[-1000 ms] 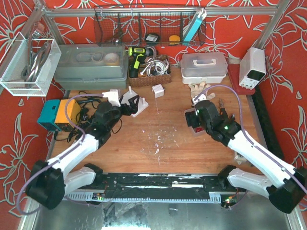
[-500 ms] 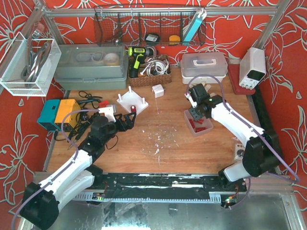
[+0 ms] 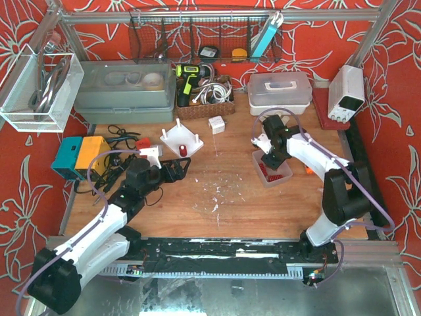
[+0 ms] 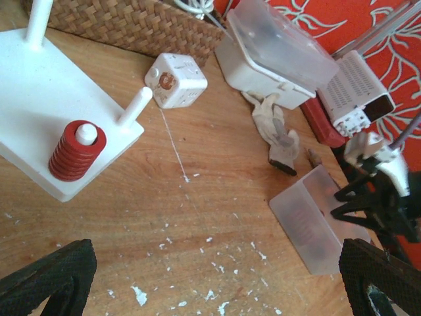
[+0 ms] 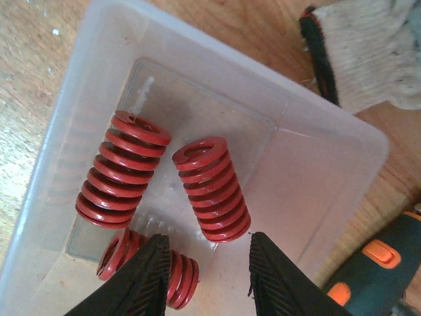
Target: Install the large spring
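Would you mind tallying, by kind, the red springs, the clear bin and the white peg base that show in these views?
Clear bin: 1
White peg base: 1
Red springs: 4 seen, three in the bin and one on a peg of the base
Total: 6

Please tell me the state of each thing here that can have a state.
Left gripper, open, holding nothing.
Right gripper, over the tray, jaws partly closed, grip unclear.
Mounted spring, seated upright on a peg of the white base.
Three loose springs, lying in the tray.
White storage box, lid closed.
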You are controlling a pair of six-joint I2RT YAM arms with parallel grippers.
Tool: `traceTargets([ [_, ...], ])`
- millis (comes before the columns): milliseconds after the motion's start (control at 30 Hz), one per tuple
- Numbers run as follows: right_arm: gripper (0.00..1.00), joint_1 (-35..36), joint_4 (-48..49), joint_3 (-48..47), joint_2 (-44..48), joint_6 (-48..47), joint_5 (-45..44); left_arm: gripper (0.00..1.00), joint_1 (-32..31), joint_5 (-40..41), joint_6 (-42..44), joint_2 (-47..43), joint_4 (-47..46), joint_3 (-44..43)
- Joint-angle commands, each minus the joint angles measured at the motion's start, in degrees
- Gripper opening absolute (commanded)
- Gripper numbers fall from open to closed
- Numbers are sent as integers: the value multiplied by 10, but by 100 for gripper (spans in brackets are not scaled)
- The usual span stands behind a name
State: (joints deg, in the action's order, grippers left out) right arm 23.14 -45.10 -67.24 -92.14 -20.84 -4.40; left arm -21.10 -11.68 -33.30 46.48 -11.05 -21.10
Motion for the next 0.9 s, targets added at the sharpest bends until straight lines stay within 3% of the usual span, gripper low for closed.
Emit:
traceTargets([
  [0,38,1,-18,0,-28,-30,-10,100,-3,7,-10,-30,-17,-1],
  [333,39,2,11,-5,-89,-32,-67,100,-3,9,-6,-41,-20,2],
  [667,38,1,51,9,-135,-52,-49,100,-3,18,-5,-35,-9,-3],
  [867,20,2,49,10,-129,-61,-47,100,-3,40,-15,-19,16,-11],
])
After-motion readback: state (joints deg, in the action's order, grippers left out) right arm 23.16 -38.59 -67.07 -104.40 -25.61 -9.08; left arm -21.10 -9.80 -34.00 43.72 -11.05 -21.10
